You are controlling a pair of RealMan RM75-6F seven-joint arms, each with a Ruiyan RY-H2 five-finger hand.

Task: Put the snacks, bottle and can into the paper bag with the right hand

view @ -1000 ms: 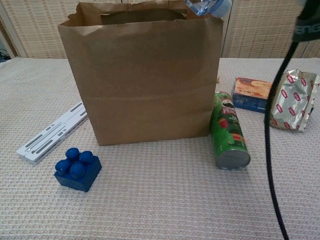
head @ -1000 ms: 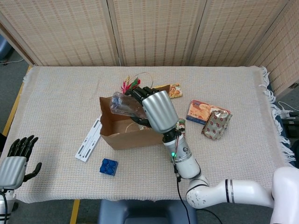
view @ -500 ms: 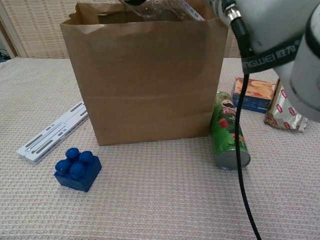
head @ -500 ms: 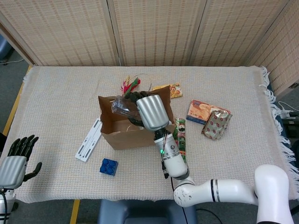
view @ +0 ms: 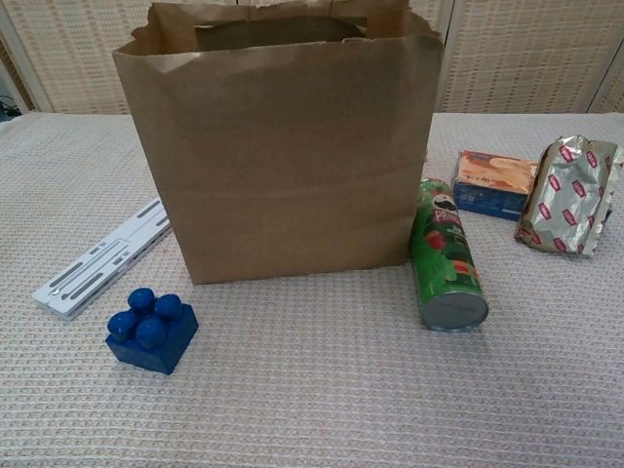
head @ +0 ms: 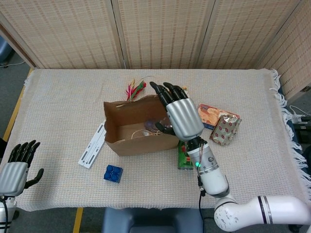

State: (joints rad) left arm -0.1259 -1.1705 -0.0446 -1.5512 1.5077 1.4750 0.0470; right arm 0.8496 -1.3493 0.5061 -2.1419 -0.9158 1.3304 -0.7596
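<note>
The brown paper bag [head: 121,141] [view: 283,166] stands upright and open at mid-table. The clear bottle [head: 154,127] lies inside it, partly hidden. My right hand [head: 179,110] hovers above the bag's right rim, fingers spread and holding nothing. A green can [head: 184,158] [view: 446,255] lies on its side just right of the bag. Further right lie an orange-and-blue snack box [head: 208,115] [view: 490,181] and a silver-red snack packet [head: 224,130] [view: 568,195]. My left hand [head: 15,167] rests open at the table's near left edge.
A white slotted strip [head: 92,145] [view: 102,258] lies left of the bag, with a blue toy block [head: 112,173] [view: 151,329] in front. Red-green feathery items [head: 135,90] lie behind the bag. Wicker screens stand behind the table.
My right hand has let go of the bottle, which dropped into the bag. The hand has opened and moved to the right. The left hand has not moved.
</note>
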